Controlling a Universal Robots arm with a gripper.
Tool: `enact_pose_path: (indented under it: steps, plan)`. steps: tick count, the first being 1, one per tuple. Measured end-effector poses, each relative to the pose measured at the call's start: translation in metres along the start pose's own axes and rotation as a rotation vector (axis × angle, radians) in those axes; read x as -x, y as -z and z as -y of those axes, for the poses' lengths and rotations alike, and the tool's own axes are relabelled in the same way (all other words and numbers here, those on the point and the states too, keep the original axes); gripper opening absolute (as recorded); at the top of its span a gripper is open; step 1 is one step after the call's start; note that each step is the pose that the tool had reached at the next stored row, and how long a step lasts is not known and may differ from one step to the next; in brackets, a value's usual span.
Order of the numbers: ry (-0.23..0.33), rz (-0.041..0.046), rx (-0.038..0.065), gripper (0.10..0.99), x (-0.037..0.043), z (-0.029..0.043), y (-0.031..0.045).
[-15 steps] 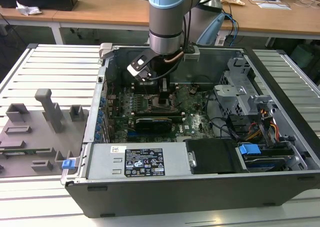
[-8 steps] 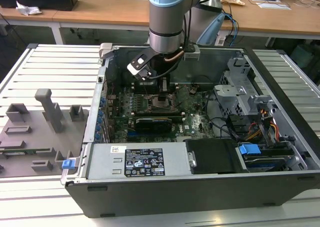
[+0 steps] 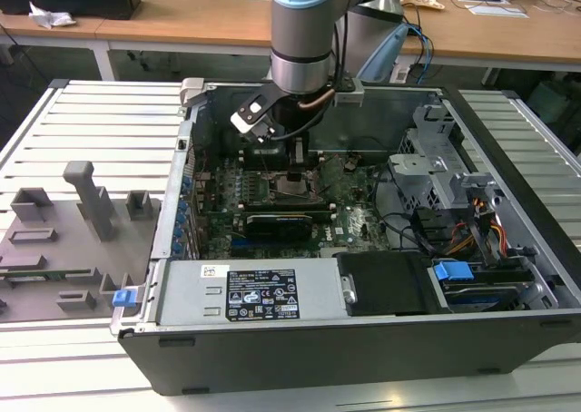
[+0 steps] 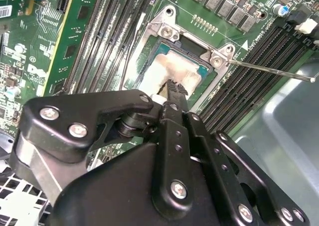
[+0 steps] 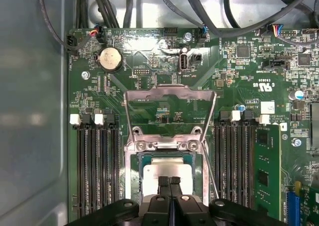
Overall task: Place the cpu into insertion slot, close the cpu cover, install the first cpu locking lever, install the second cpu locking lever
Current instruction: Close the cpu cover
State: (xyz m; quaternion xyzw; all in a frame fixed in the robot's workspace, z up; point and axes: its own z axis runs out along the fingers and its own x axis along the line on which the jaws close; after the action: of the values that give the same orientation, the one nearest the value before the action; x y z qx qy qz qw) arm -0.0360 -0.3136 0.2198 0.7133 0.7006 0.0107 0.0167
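The cpu (image 5: pixel 167 170), a silver-grey chip smeared with pale residue, lies flat in the insertion slot (image 5: pixel 135 162) on the green board; the cpu (image 4: pixel 172 69) shows again in the second wrist view, inside the insertion slot (image 4: pixel 200 70). My gripper (image 5: pixel 169 180) hangs straight over the chip, its two black fingertips pressed together and resting at the chip's top face, nothing between them. In the second wrist view the gripper (image 4: pixel 174 86) tips meet on the chip. The cpu cover (image 5: pixel 169 92) stands swung up and open beyond the socket. A thin locking lever (image 5: pixel 211 173) angles free beside the socket. In the exterior view the gripper (image 3: pixel 292 162) reaches down into the case.
Long black memory slots (image 5: pixel 94 171) flank the socket on both sides. A black expansion card (image 3: pixel 277 223), the power supply (image 3: pixel 259 294), a drive cage (image 3: pixel 436 171) and loose cables (image 3: pixel 481 235) crowd the case. A grey fixture tray (image 3: pixel 64 240) sits on the exterior view's left.
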Motion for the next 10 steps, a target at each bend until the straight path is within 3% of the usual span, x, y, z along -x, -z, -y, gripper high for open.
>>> enact_pose_path:
  steps: [10]
  plan:
    - [0.0,0.0009,0.0,0.106,0.0001,-0.0004,0.0119]
